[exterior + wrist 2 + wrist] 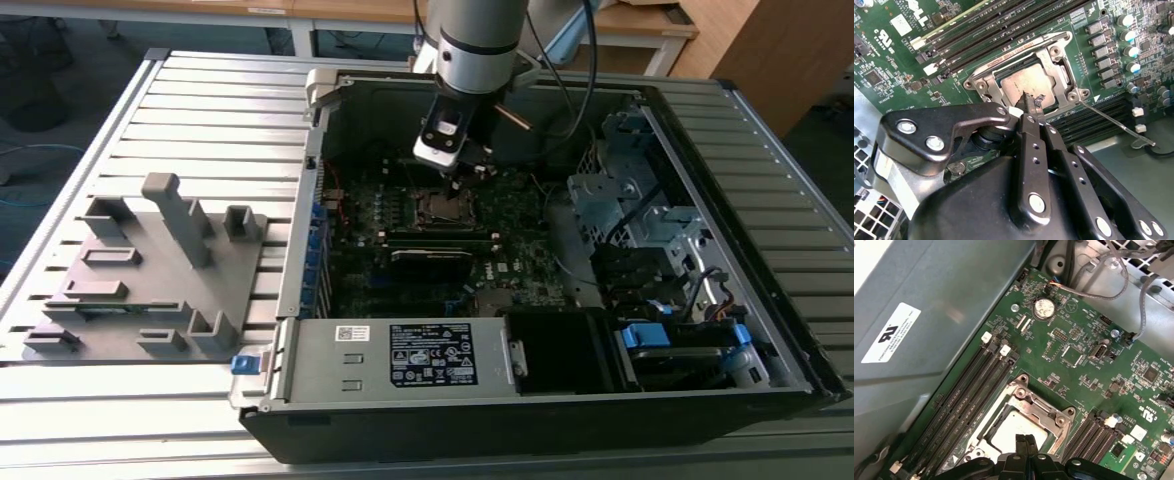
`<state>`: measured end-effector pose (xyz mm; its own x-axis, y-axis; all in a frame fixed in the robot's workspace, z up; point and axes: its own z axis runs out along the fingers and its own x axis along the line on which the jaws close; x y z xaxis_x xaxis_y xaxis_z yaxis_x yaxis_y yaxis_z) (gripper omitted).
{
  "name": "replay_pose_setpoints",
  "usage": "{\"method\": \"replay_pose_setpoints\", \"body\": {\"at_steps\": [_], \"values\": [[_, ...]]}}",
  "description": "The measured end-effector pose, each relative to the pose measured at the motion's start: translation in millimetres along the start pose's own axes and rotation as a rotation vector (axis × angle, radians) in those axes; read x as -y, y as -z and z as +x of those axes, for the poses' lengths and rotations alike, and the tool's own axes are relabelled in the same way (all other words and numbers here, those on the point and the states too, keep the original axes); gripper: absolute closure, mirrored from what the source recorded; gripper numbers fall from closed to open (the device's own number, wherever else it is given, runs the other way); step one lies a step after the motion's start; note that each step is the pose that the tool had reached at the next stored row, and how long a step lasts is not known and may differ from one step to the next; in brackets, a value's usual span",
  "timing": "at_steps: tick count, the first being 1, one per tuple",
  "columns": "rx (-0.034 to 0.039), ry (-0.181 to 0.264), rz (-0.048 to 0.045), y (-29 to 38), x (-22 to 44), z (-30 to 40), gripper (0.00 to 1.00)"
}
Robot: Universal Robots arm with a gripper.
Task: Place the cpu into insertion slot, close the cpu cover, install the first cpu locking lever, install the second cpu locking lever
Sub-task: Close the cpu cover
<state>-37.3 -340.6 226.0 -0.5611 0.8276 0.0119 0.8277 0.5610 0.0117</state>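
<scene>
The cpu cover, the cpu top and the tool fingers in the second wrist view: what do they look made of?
The cpu cover: seemingly bare sheet metal, silvery with dull glints. The cpu: likely a metal top, matte pale grey, smudged. The tool fingers: black, matte, with silver fasteners; coated metal or plastic, can't tell.

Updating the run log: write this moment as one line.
cpu: seated | cpu cover: down over cpu | pincer: shut, tips at cover's edge | locking lever: one wire arm sticking out, not latched
</scene>
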Motion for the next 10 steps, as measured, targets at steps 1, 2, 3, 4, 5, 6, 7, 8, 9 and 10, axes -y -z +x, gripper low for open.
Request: {"method": "replay_pose_setpoints", "body": {"at_steps": [1,2,3,4,5,6,7,8,9,10], "values": [[-0.0001,0.010,0.0001,0.0,0.0,0.0,0.90],[-0.0002,0.020,0.0002,0.0,0.0,0.0,0.90],[-0.0003,0.031,0.0004,0.0,0.0,0.0,0.90],[-0.0005,0.043,0.0005,0.0,0.0,0.0,0.90],[-0.0006,0.053,0.0006,0.0,0.0,0.0,0.90],[-0.0007,0.063,0.0007,0.0,0.0,0.0,0.90],[-0.0008,0.070,0.0008,0.0,0.0,0.0,0.90],[-0.0008,0.072,0.0008,0.0,0.0,0.0,0.90],[-0.0008,0.072,0.0008,0.0,0.0,0.0,0.90],[-0.0008,0.072,0.0008,0.0,0.0,0.0,0.90]]}}
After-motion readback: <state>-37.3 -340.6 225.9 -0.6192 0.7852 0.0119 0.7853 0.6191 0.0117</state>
